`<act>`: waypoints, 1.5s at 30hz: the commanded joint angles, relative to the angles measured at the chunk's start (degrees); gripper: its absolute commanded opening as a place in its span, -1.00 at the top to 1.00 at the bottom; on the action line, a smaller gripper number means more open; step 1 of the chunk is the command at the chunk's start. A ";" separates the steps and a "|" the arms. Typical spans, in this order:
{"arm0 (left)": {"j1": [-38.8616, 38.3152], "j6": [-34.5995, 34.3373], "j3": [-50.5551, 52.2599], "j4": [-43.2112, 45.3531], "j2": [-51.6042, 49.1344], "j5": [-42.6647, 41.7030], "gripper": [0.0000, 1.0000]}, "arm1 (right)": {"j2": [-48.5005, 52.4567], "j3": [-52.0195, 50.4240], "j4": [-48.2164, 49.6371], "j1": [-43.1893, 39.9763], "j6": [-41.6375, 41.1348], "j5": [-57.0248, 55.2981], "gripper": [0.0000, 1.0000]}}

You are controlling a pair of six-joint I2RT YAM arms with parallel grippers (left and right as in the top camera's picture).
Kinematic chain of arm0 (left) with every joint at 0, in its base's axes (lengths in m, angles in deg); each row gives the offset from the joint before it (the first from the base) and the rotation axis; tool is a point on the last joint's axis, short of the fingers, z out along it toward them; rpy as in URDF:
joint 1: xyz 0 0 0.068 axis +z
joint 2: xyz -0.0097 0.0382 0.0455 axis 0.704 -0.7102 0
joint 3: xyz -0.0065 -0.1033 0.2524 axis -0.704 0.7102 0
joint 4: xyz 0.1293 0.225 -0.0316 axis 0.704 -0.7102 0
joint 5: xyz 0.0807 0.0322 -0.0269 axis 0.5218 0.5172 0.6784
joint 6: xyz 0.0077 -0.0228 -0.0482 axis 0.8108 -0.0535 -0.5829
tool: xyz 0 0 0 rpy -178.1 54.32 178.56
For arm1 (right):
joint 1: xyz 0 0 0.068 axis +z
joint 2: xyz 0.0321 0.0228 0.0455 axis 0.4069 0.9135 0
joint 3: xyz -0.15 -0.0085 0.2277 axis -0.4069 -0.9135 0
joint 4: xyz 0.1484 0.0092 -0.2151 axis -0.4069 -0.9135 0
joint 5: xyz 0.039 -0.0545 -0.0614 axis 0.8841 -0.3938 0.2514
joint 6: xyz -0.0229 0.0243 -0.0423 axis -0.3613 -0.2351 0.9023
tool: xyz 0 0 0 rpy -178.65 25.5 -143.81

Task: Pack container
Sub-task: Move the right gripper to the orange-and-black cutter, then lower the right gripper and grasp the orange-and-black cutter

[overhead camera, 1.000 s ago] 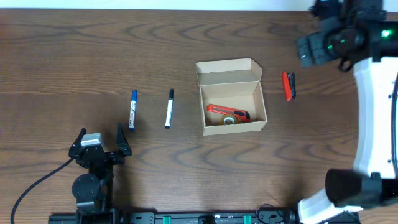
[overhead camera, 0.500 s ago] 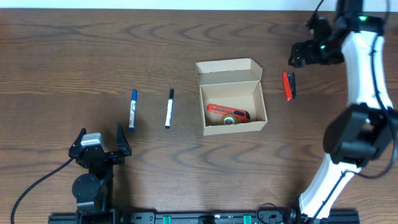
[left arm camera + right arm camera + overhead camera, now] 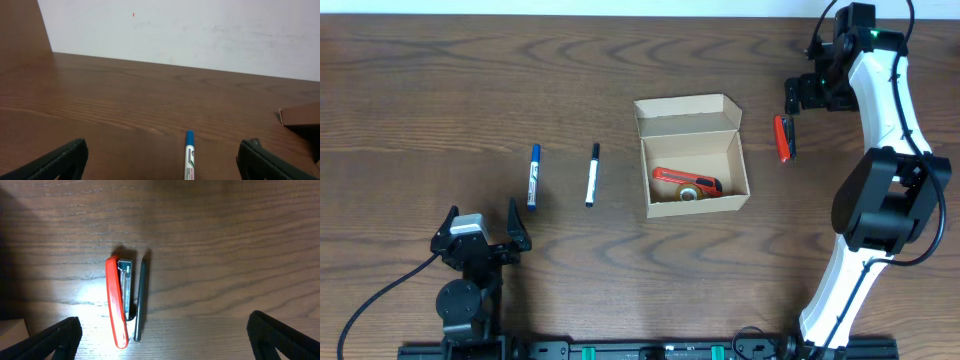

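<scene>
Currently the cardboard box [image 3: 686,109] sits on the worktop [image 3: 440,90] with its lid flap raised, holding a red-orange tool [image 3: 682,178] and a small roll [image 3: 689,194]. A red stapler [image 3: 783,137] lies just right of the box. The right end effector [image 3: 799,94] hovers over the stapler, fingers spread. Well left of the box, beside a blue marker [image 3: 533,176] and a black marker [image 3: 592,174], the left end effector [image 3: 483,222] is spread wide and empty.

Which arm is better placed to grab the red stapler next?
Right. The right gripper hangs open right by the red stapler, which sits left of centre in its wrist view. The left gripper sits open on the container's far side, near the blue marker.
</scene>
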 commanded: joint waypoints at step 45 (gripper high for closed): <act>-0.20 0.02 1.01 -2.32 0.37 1.09 -0.90 | 7.87 -10.75 5.60 3.04 -0.13 3.26 0.07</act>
